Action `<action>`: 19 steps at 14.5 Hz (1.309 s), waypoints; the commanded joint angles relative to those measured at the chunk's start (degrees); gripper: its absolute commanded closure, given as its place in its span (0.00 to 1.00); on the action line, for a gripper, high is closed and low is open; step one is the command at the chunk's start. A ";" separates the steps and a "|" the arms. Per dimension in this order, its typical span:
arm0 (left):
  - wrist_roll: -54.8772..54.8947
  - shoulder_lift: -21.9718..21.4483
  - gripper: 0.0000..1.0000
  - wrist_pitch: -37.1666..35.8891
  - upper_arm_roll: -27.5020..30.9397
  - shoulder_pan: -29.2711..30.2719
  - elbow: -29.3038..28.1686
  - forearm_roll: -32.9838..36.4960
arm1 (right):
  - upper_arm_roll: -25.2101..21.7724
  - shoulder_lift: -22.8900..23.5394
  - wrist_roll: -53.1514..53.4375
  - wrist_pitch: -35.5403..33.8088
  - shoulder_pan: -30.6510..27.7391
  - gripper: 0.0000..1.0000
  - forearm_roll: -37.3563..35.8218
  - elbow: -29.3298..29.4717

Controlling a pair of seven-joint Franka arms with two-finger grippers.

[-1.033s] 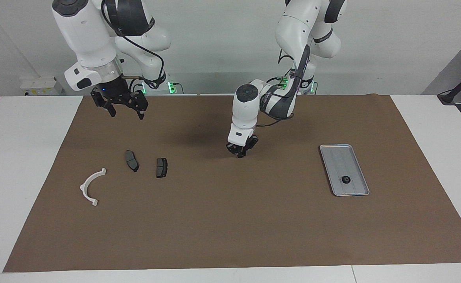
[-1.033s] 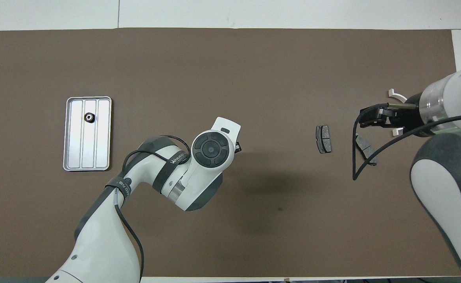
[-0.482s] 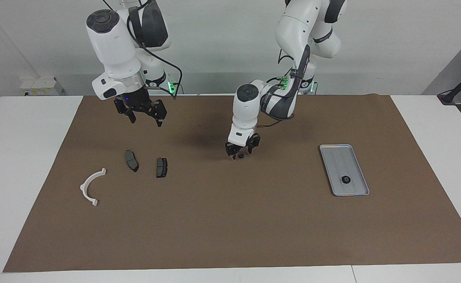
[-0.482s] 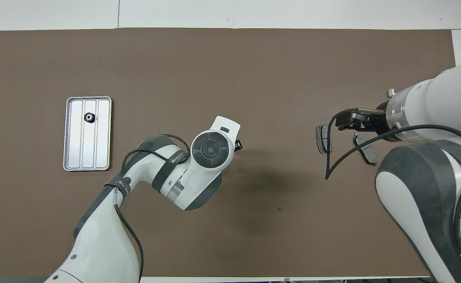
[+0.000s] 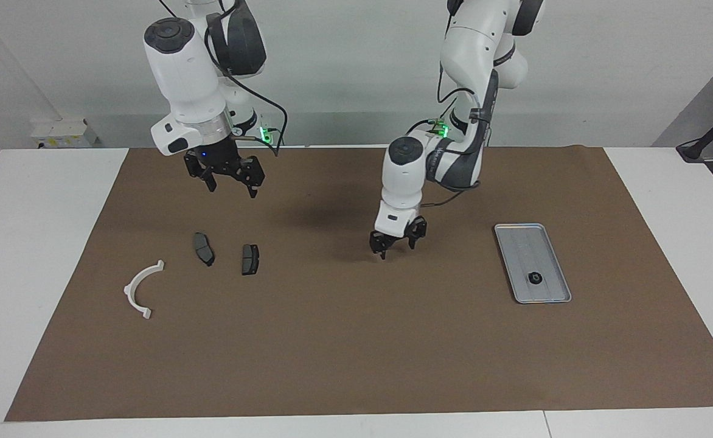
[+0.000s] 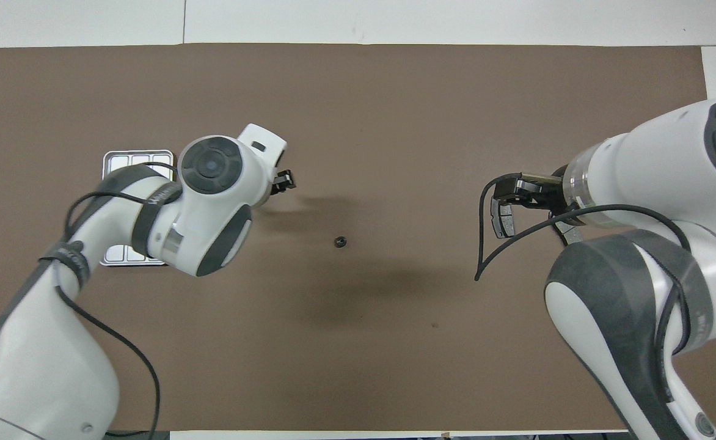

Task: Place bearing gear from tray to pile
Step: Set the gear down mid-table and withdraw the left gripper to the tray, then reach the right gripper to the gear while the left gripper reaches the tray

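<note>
Silver ridged tray, brown mat

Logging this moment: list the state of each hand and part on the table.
left hand: open, empty, over the mat.
right hand: open, empty, over the mat by the brake pads.
loose bearing gear: on the mat between tray and brake pads, unheld.
second bearing gear: lying in the tray.
tray: flat, holding one gear.
brake pads: flat, apart.
white bracket: flat, untouched.

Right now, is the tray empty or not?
Not empty: one small black gear lies in the tray, near its end farther from the robots.
</note>
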 commanded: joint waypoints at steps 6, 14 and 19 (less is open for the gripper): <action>35.23 -7.17 0.12 -9.08 -0.90 20.35 -2.01 -8.78 | -0.28 5.73 14.53 5.44 9.58 0.02 -0.05 -0.73; 43.64 -5.78 0.12 -0.32 -0.73 24.42 -6.67 -11.53 | -0.28 15.66 32.55 12.91 20.31 0.04 -1.01 1.11; 43.64 -2.61 0.12 7.08 -0.73 23.80 -6.50 -11.53 | -0.28 24.52 39.41 13.54 24.70 0.05 -2.32 9.26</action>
